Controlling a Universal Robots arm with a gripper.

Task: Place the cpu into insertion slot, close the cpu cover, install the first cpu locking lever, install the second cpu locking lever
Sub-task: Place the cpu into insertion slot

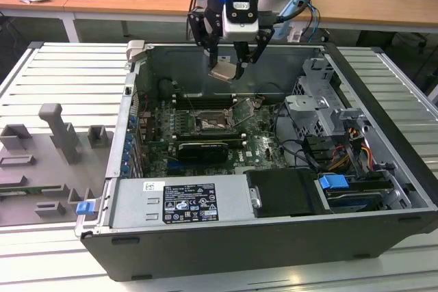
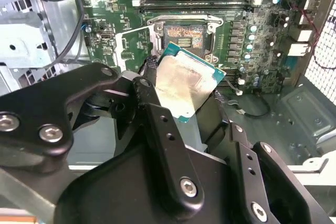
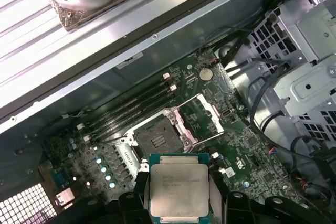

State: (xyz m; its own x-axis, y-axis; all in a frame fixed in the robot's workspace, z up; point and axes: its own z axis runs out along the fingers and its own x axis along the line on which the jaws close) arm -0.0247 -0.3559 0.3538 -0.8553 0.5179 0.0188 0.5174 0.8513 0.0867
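Note:
My gripper [image 1: 225, 68] hangs over the open computer case, shut on the cpu [image 1: 222, 73], a flat square chip with a dull silver top. In both wrist views the cpu [image 2: 184, 85] [image 3: 178, 190] sits between the black fingers [image 2: 156, 121] [image 3: 139, 195], tilted and well above the board. The insertion slot [image 1: 209, 123] [image 2: 184, 36] [image 3: 155, 140] lies bare on the green board below, its dark contact field showing. The cpu cover [image 1: 246, 109] [image 3: 203, 115] stands swung open beside the slot, a thin silvery frame [image 2: 128, 51].
Long black memory slots [image 3: 131, 108] run beside the socket. A metal drive cage [image 1: 318, 111] with cables [image 1: 301, 152] fills the case at the exterior view's right. The power supply [image 1: 181, 203] lies along the near side. A grey fixture tray [image 1: 48, 162] sits outside the case.

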